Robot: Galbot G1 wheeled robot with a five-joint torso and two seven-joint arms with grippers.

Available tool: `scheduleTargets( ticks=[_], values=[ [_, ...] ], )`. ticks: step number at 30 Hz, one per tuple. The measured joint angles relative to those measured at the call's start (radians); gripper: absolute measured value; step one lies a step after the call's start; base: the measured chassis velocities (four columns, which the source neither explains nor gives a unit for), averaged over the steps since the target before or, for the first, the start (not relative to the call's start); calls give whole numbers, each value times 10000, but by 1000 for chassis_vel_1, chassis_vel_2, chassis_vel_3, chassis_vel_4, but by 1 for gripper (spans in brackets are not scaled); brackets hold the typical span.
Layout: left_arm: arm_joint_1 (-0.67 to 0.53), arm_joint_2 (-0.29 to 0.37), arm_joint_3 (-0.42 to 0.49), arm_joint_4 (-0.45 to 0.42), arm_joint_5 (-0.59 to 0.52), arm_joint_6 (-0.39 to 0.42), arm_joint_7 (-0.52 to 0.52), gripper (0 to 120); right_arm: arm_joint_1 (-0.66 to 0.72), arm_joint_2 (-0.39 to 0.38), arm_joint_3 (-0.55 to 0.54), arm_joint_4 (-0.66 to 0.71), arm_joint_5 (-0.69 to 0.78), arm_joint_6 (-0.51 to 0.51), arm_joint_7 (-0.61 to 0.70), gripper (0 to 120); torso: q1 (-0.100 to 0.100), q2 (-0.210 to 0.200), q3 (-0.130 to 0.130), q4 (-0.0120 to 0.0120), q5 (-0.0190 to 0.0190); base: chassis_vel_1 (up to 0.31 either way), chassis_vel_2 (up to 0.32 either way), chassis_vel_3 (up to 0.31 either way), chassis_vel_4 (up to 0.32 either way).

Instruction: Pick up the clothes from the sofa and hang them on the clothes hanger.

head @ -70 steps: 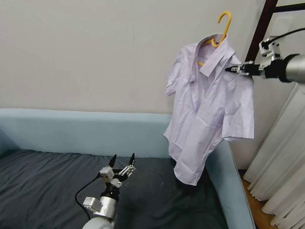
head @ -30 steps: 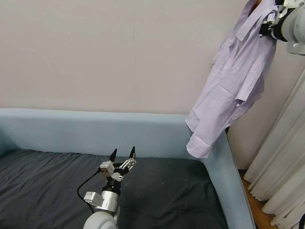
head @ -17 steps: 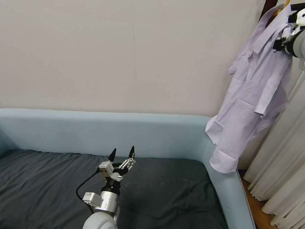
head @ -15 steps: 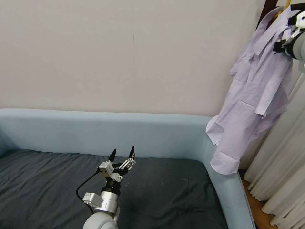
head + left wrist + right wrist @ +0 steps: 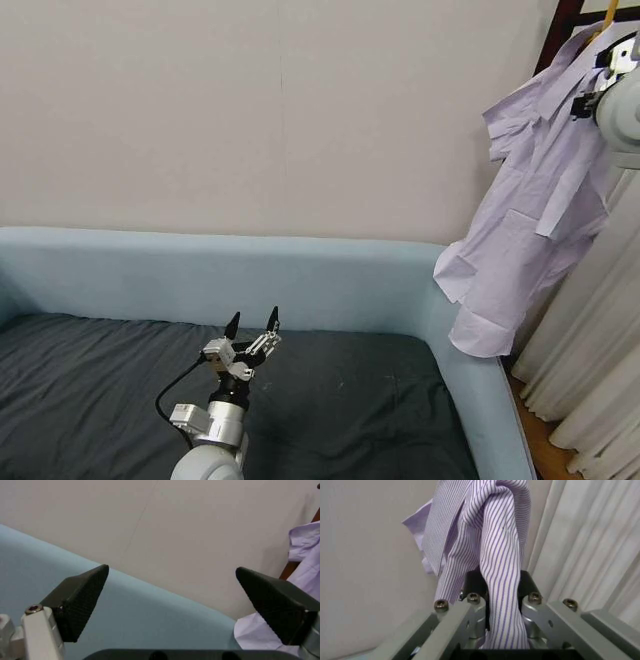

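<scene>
Right gripper (image 5: 501, 589) pinching shirt (image 5: 492, 543), left gripper (image 5: 252, 320) agape

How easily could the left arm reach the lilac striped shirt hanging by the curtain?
Probably not from here. The left claw sits open, low over the dark grey sofa seat, while the shirt hangs high at far right, clamped in the right claw. Nothing blocks it, only distance.

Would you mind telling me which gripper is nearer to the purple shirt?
Right. The right gripper is shut on the shirt high up; the left gripper hangs open low over the sofa, well apart.
</scene>
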Motion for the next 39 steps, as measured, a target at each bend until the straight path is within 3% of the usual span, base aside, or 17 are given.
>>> scheduleTargets(
  ticks=[10, 27, 39],
  values=[
    [20, 114, -136, 9, -32, 0, -70, 100, -347, 1128, -136, -1738, -1494, 326, -259, 7, 0, 0, 1, 0, 1, 0, 0, 0, 0],
    [-24, 473, -297, 4, -225, 223, -254, 100, -1822, 2283, 1500, -4254, -3973, 1386, -1681, 7, 0, 0, 1, 0, 2, 0, 0, 0, 0],
    [-196, 284, -202, 205, -223, 339, -317, 100, -2352, 3014, 2137, -5876, -5900, 2142, -2784, 7, 0, 0, 1, 3, 1, 0, 0, 0, 0]
  ],
)
